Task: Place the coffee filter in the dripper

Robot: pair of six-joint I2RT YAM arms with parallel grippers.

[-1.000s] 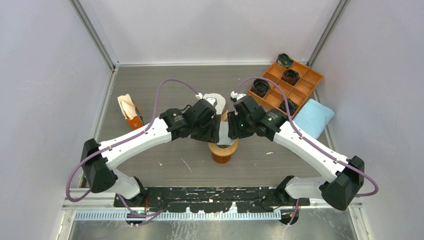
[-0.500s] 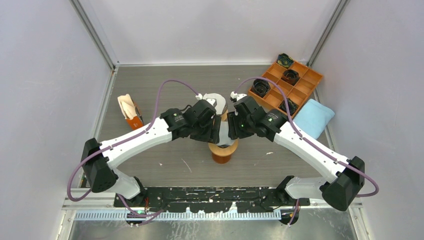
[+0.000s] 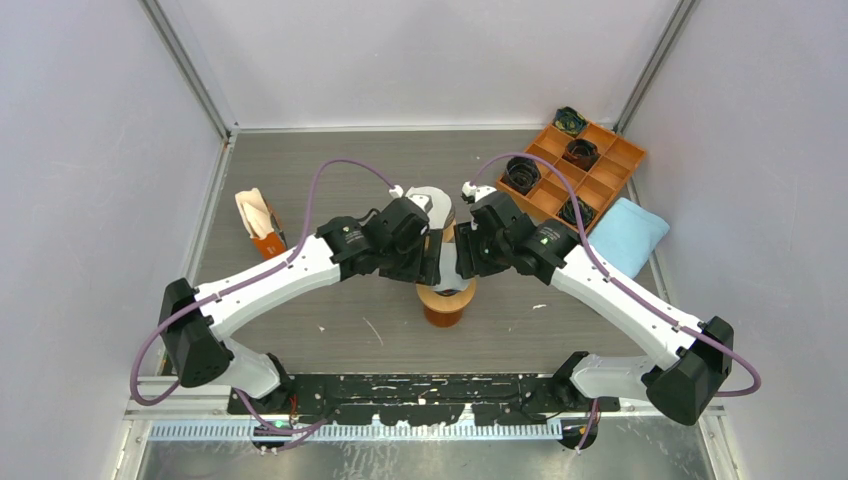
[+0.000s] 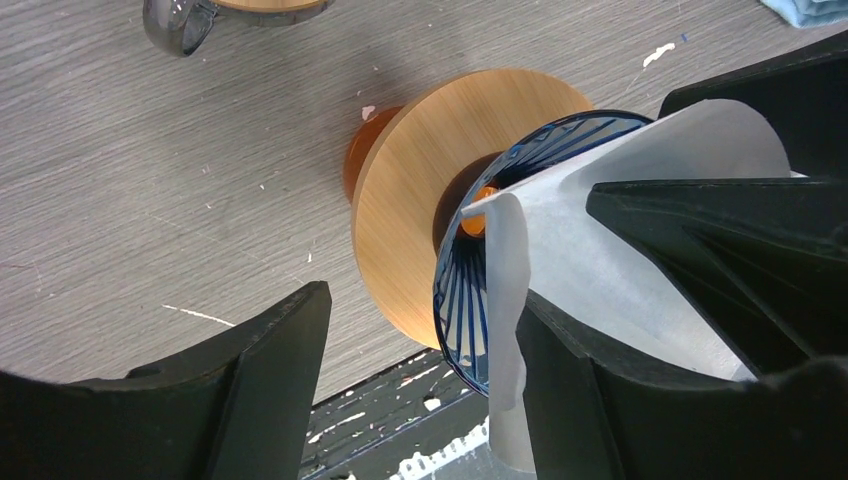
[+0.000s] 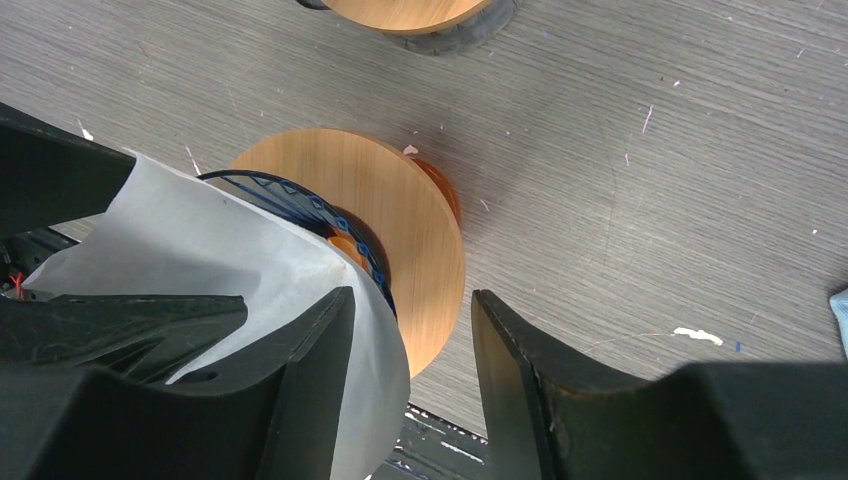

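Note:
The white paper coffee filter [image 3: 447, 262] is up at my grippers' fingers as an open cone over the blue-ribbed glass dripper [image 4: 465, 290], which rests on a round wooden disc [image 4: 430, 180] over an orange base [image 3: 444, 310]. My left gripper [image 4: 420, 330] is open. One of its fingers [image 4: 650, 400] lies against the filter's [image 4: 640, 250] folded edge, and the dripper rim lies between the jaws. My right gripper [image 5: 412, 330] is open too. The filter [image 5: 240, 250] curls round its left finger [image 5: 300, 400], and the disc [image 5: 400, 220] shows through the gap. From above, both grippers hide most of the dripper.
Behind the dripper stands a glass vessel with a wooden lid [image 3: 430, 200]. An orange compartment tray [image 3: 600, 165] with black parts is at the back right, and a blue cloth [image 3: 627, 235] lies beside it. An orange holder with pale filters [image 3: 258, 225] stands at the left.
Both grippers' jaws have spread a little wider around the filter. The arms and the dripper have barely moved.

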